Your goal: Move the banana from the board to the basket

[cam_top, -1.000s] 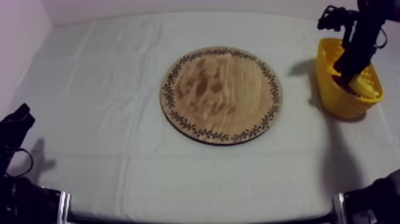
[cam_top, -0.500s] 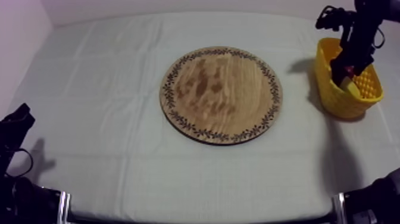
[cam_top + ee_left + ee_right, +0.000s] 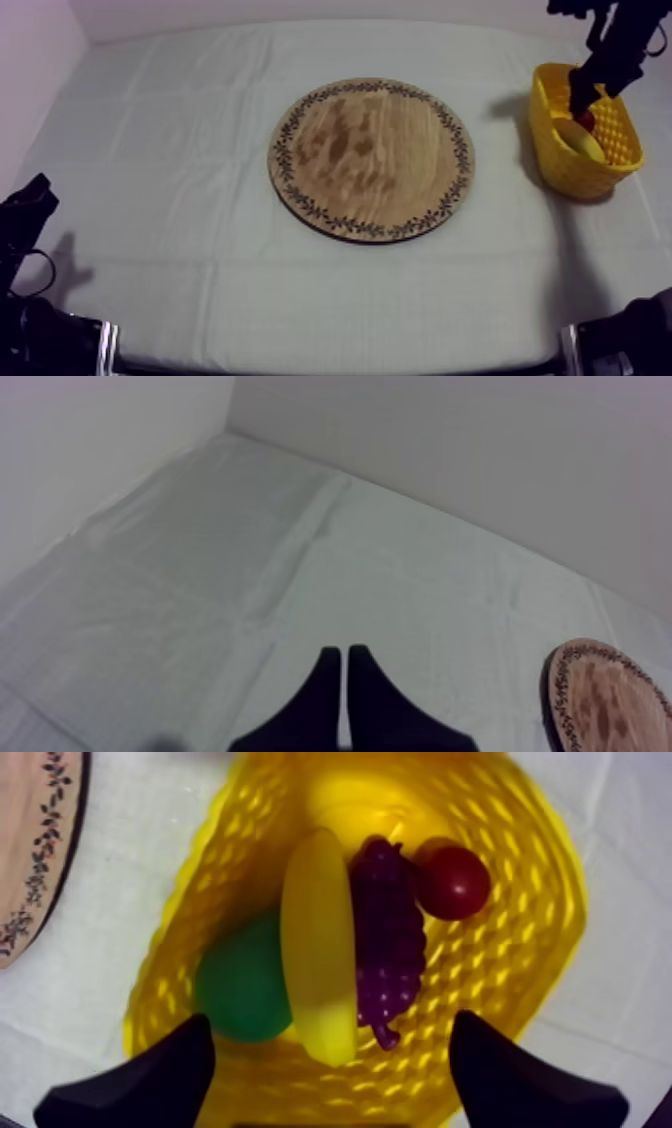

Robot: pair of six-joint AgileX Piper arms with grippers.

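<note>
Round wooden board with the patterned rim (image 3: 370, 160) is bare. The long yellow toy banana (image 3: 318, 947) lies in the yellow mesh basket (image 3: 200, 902), beside purple grapes (image 3: 385, 942). Right gripper (image 3: 332, 1020) hangs over it, fingers wide apart, empty; left gripper (image 3: 345, 661) pinched together. Drop-off looks done to me, next just lift clear.

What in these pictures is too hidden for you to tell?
Green fruit, right wrist view: the banana covers part; kind unclear.
Wooden board, left wrist view: cut off by the picture's edge.
Yellow basket, top view: its wall and the right arm hide fruit inside.
</note>
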